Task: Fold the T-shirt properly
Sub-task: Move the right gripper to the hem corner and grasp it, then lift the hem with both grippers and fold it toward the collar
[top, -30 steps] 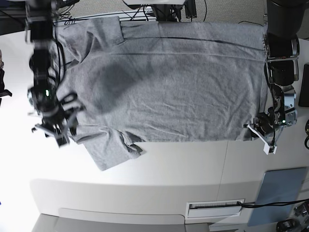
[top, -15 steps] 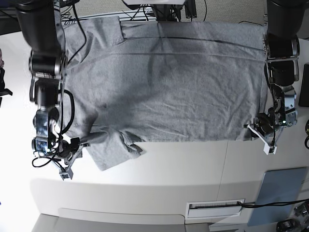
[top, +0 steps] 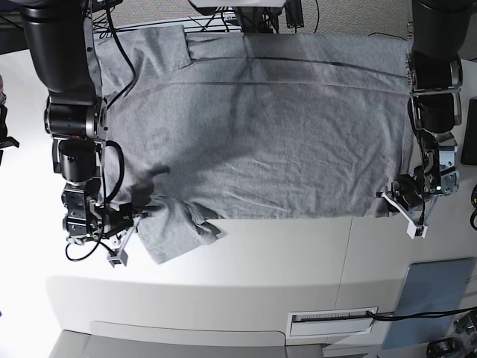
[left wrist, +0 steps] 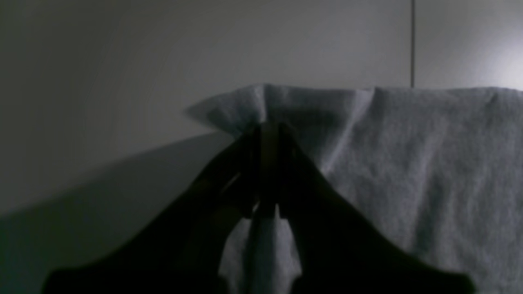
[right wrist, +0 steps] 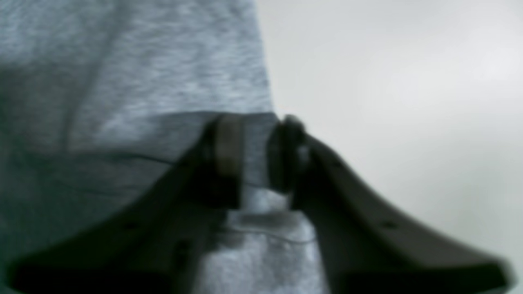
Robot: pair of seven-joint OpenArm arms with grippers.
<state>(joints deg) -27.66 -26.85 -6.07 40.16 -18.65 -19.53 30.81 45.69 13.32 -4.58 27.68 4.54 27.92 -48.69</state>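
On the white surface (top: 283, 253) the grey T-shirt (top: 268, 134) is spread flat. Its near right corner is pinched by the closed left fingers (left wrist: 282, 134); its near left sleeve edge is straddled by the narrowly parted right fingers (right wrist: 229, 147).

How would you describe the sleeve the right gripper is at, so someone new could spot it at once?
Start from the grey T-shirt spread across the white table. Follow its front edge to the end on the base view's left, where the right gripper is. The sleeve is the flap jutting past that edge toward the camera.
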